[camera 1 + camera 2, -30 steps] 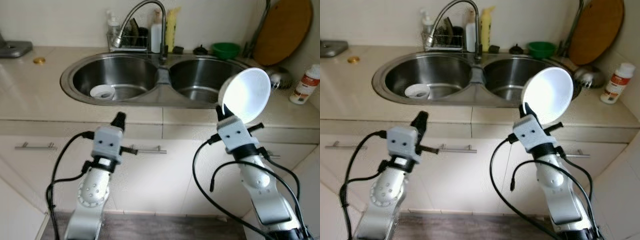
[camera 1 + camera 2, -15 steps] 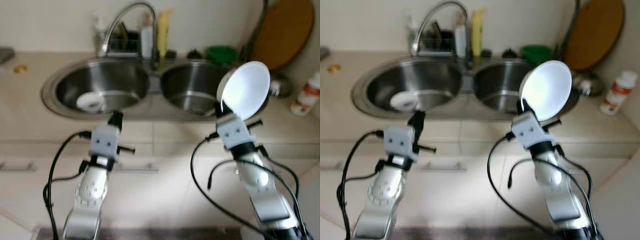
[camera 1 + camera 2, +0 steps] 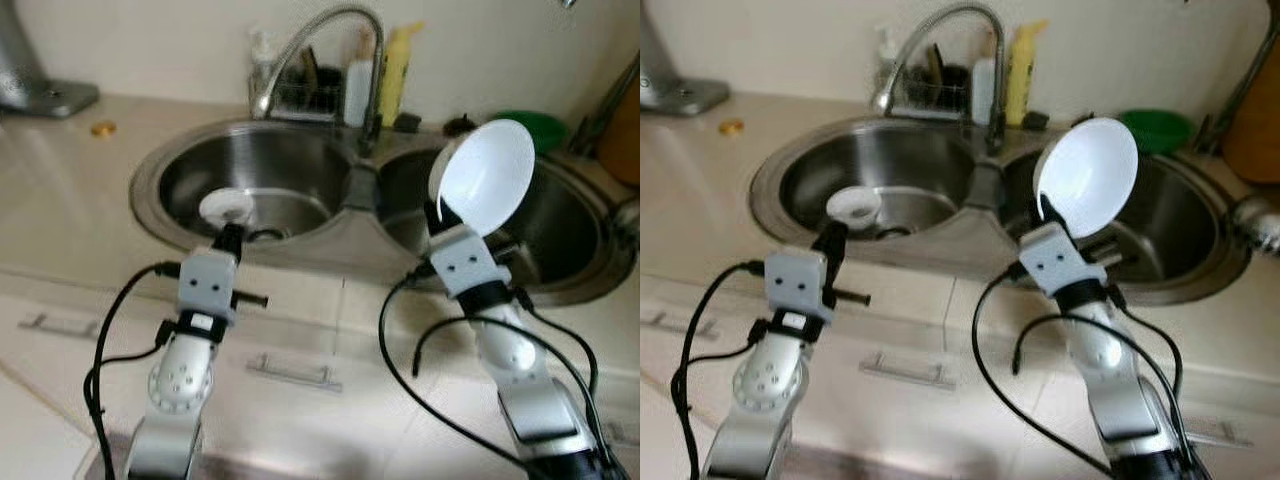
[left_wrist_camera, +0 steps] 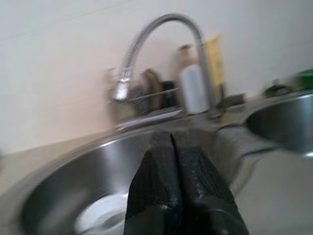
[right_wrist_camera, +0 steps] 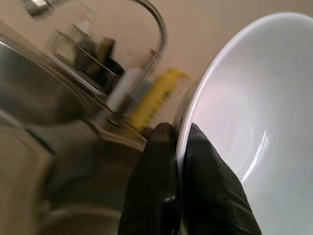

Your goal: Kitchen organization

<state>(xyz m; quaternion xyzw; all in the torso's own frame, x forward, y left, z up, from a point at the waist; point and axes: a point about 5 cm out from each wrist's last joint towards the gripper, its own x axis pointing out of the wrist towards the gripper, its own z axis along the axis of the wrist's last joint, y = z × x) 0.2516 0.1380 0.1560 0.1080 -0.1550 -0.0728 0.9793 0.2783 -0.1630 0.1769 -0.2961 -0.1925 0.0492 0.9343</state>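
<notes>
My right gripper (image 3: 440,212) is shut on the rim of a white bowl (image 3: 482,177), held up on edge in front of the right sink basin (image 3: 560,250). The same white bowl (image 5: 249,127) shows large in the right wrist view with the black fingers (image 5: 161,161) pinching its rim. My left gripper (image 3: 230,240) is shut and empty, raised before the counter edge by the left sink basin (image 3: 300,180). A small white dish (image 3: 226,207) lies inside that left basin, also seen as the white dish (image 4: 100,218) past the closed fingers (image 4: 171,166).
A curved steel faucet (image 3: 330,40) rises behind the double sink, with a wire caddy (image 3: 305,95), a white bottle (image 3: 358,78) and a yellow bottle (image 3: 395,65) at the wall. A green bowl (image 3: 535,125) sits back right. Cabinet drawer handle (image 3: 293,372) below the counter.
The whole picture has shifted: the camera turned left and moved nearer the counter, so the sink sits further right. Both arms keep their poses and the bowl stays held.
</notes>
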